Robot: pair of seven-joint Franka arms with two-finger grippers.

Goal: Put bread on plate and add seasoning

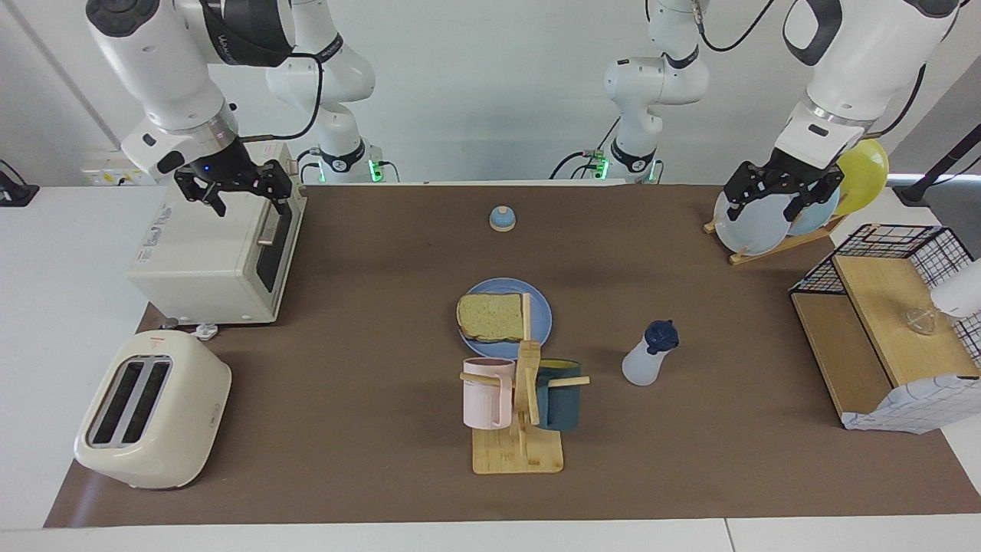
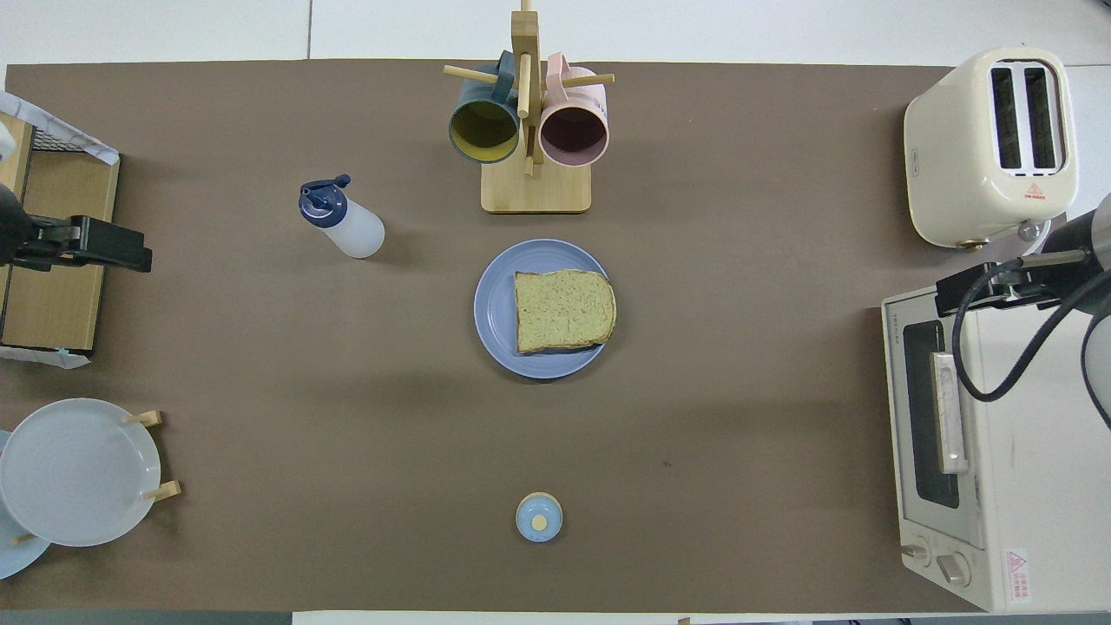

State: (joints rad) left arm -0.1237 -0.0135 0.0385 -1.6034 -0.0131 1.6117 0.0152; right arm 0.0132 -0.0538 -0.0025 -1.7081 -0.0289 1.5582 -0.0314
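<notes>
While both arms hang raised at the top of the facing view, nothing on the table is in their grasp. The right gripper (image 1: pixel 247 201), in the upper left of that frame, is over the top of the white toaster oven (image 1: pixel 207 253), its jaws spread apart and empty. The left gripper (image 1: pixel 770 205), in the upper right, is beside the upright plates in the wooden rack (image 1: pixel 774 247), in front of a pale plate (image 1: pixel 747 230) and a yellow one (image 1: pixel 866 165); its jaws are spread wide too, with nothing between them.

Just above the middle of the frame, nearest the robots on the brown mat (image 1: pixel 368 345), sits a small blue-domed bell (image 1: pixel 502 219). Lower, at the centre of the frame, lies the blue plate (image 1: pixel 541 318) with the bread (image 1: pixel 490 317) flat on it, covering the half toward the right arm's end and reaching its rim. The seasoning (image 1: pixel 647 356) stands on the mat lower and to the right of the plate in this view, well apart from it and slightly tilted, dark cap up.

Lower centre, just past the plate, a wooden mug stand (image 1: pixel 518 452) carries a pink mug (image 1: pixel 486 393) and a dark teal mug (image 1: pixel 559 399). A cream toaster (image 1: pixel 149 410) fills the lower left corner, and a wire-and-wood shelf (image 1: pixel 881 307) sits at the right edge.
</notes>
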